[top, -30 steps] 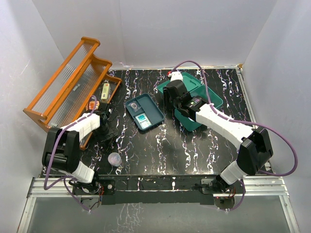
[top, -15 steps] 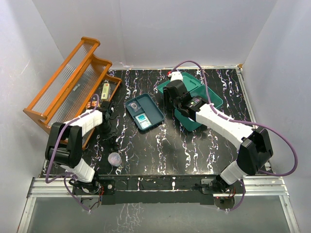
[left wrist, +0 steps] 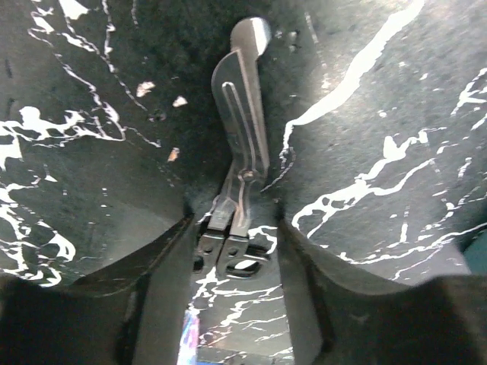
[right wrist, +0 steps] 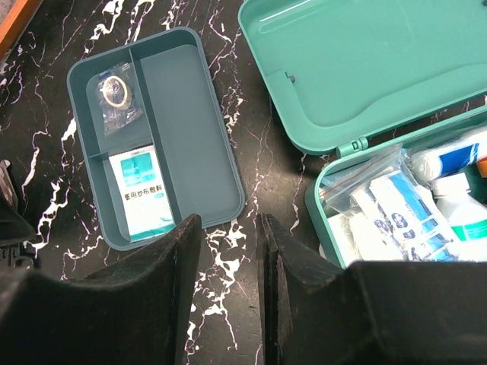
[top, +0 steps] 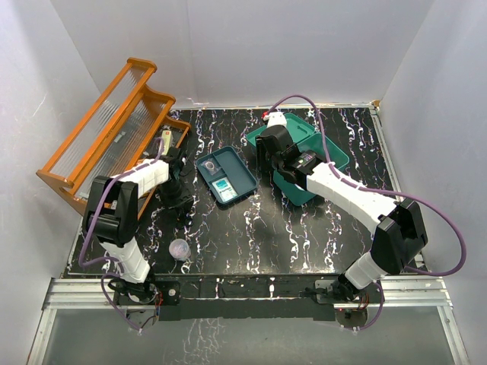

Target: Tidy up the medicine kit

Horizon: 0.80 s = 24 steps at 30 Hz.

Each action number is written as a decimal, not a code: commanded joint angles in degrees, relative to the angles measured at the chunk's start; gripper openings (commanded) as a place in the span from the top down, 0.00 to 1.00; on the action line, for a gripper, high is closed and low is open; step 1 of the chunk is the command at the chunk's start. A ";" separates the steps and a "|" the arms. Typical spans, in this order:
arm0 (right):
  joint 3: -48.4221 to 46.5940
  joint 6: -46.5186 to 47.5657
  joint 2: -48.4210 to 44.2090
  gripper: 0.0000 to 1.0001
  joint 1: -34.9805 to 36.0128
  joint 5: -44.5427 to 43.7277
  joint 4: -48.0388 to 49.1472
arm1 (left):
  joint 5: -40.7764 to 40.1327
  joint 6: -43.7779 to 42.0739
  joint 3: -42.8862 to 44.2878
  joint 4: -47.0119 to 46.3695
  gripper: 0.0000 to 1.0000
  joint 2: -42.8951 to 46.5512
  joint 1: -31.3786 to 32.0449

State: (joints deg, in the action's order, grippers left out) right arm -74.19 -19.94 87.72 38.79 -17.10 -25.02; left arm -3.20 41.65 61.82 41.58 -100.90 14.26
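On the black white-veined marble table [top: 266, 228], left side: what had the left pincer [left wrist: 234, 224] got? (M.)

Nothing yet, as far as the wrist view showed. Its jaws stood part-open astride the dark handle end of a slim silvery metal tool [left wrist: 243, 137], either small scissors or forceps; I could not tell which. The tool appeared to lie flat on the table, tip pointing away, with a narrow gap at either finger. (K.)

And the medicine kit [top: 331, 152]? (M.)

Teal-green plastic box with rounded corners, at the table's far right. Its hinged lid [right wrist: 365, 61] was thrown open, with bagged dressings [right wrist: 388, 205] and other supplies inside. The matching flat divided insert tray [right wrist: 186, 129] lay apart, just left of the box. It held a small clear packet [right wrist: 114, 95] and a white-and-teal sachet [right wrist: 141, 190]; its long compartment was bare. The right pincer [right wrist: 227, 228] hovered over the strip of table between tray and box, jaws partly apart, empty. (K.)

Step in hand? (M.)

Judged: picking up the metal tool to file it in the tray. The next move called for closing squarely on the handle, since a thin flat tool on a hard table can skid or pivot. Then lift clear and carry it rightward to the bare compartment. The orange wooden rack with clear ribbed panels [top: 106, 137] stood near the left arm, so the elbow needed watching. (K.)
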 commanded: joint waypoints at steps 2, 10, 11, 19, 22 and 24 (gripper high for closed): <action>-0.06 0.16 -2.05 0.67 0.01 -1.53 3.03 | -1.46 0.84 -2.33 -3.98 0.51 2.55 0.65; 0.55 0.03 -2.36 0.67 0.12 -1.27 3.32 | 0.05 -1.35 -4.80 -5.14 0.64 3.23 0.88; 0.62 0.04 -2.44 0.67 0.03 -1.27 3.37 | -0.35 -1.50 -4.71 -4.96 0.65 3.10 1.08; 0.54 0.08 -2.38 0.67 0.06 -1.28 3.55 | -4.44 -2.05 -5.55 -3.52 0.64 4.35 4.39; 0.54 0.00 -2.38 0.67 0.02 -1.28 3.55 | -5.97 -1.78 -6.68 -4.31 0.63 5.70 5.83; 0.54 0.05 -2.38 0.67 0.01 -1.28 3.56 | -6.86 -1.43 -8.10 -5.52 0.63 6.83 6.52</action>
State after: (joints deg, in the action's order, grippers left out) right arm -73.25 -19.90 87.68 38.79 -17.28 -24.80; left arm -7.79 39.66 56.97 37.01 -96.09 19.03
